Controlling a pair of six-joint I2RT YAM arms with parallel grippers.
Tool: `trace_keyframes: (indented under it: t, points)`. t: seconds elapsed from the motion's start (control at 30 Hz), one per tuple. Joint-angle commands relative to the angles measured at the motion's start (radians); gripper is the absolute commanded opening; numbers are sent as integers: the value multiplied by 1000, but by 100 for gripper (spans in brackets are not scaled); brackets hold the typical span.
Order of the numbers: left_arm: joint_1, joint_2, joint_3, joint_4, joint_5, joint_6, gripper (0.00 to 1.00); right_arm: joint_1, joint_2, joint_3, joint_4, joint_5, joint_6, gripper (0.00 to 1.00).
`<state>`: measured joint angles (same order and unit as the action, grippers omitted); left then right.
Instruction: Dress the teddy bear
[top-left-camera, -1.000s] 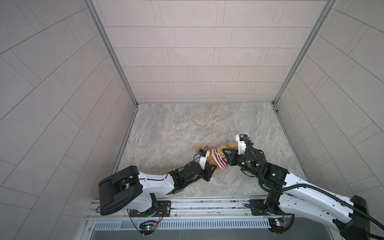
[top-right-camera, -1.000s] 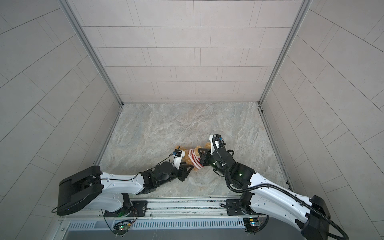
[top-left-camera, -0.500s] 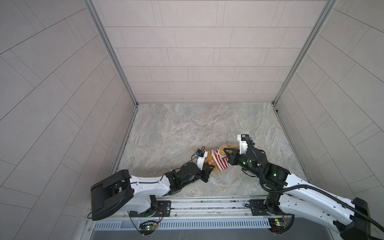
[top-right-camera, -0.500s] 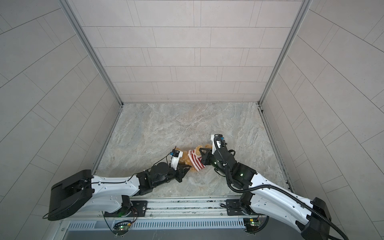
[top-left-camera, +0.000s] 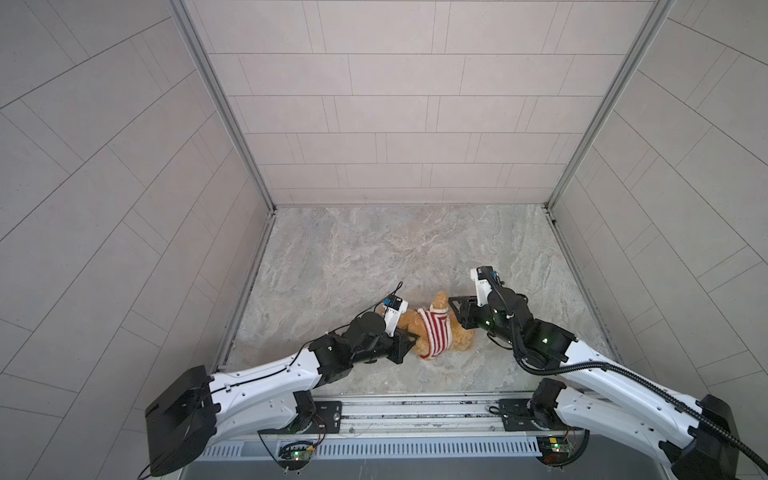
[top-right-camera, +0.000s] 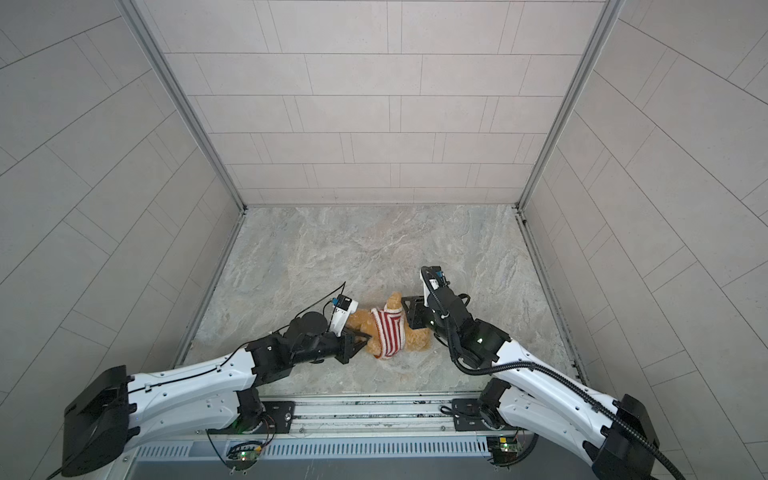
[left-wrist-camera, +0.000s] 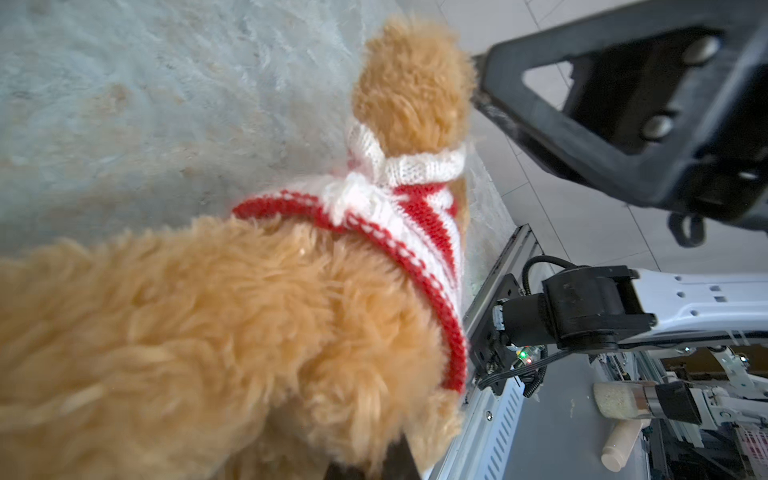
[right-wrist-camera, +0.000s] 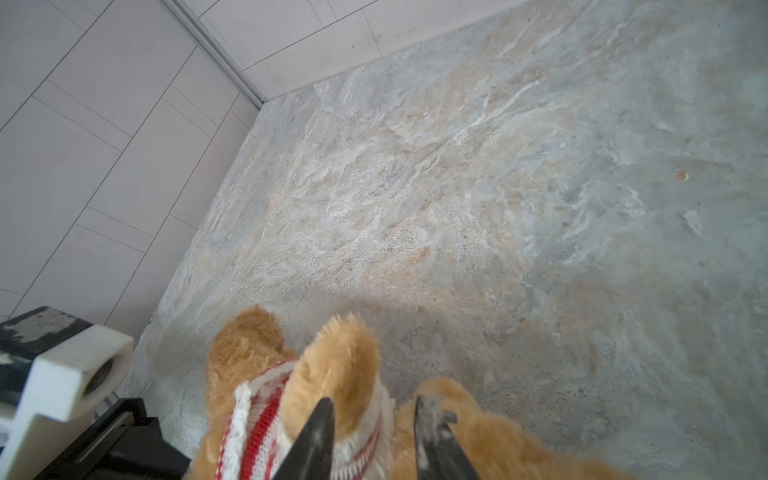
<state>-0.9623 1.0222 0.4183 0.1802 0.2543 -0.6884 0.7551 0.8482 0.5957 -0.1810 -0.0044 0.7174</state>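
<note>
Both top views showed one teddy bear (top-left-camera: 462, 337) (golden-brown, fluffy), one red-and-white striped sweater (top-left-camera: 434, 337) and my two arms. The bear lay on the stone-patterned table (top-left-camera: 374, 257) toward its near edge, between my grippers. The sweater was over its trunk, and one furry arm stuck up through a white cuff. My left gripper (top-left-camera: 409, 340) was stretched low, pinched together in its leg fur. My right gripper (right-wrist-camera: 372, 401) stood parted beside that raised arm.

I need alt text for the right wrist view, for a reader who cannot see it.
A golden-brown teddy bear in a red-and-white striped sweater lies on a marbled tabletop, with the right gripper open close over it.
</note>
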Motion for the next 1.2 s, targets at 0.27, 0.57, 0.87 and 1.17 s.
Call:
trace_keyframes:
  t: [0.27,0.57,0.87,1.17]
  points:
    - [89,18,-22,12,66,50,0,-6,-224,-82,-253,-21,-32,83]
    - [89,15,-48,29,76,58,0,-17,-87,-150,-44,-67,-45,86]
    - [89,9,-57,48,86,75,0,-35,89,-245,263,-102,-120,77]
    - [89,23,-59,56,88,79,0,-46,192,-277,408,-163,-128,40]
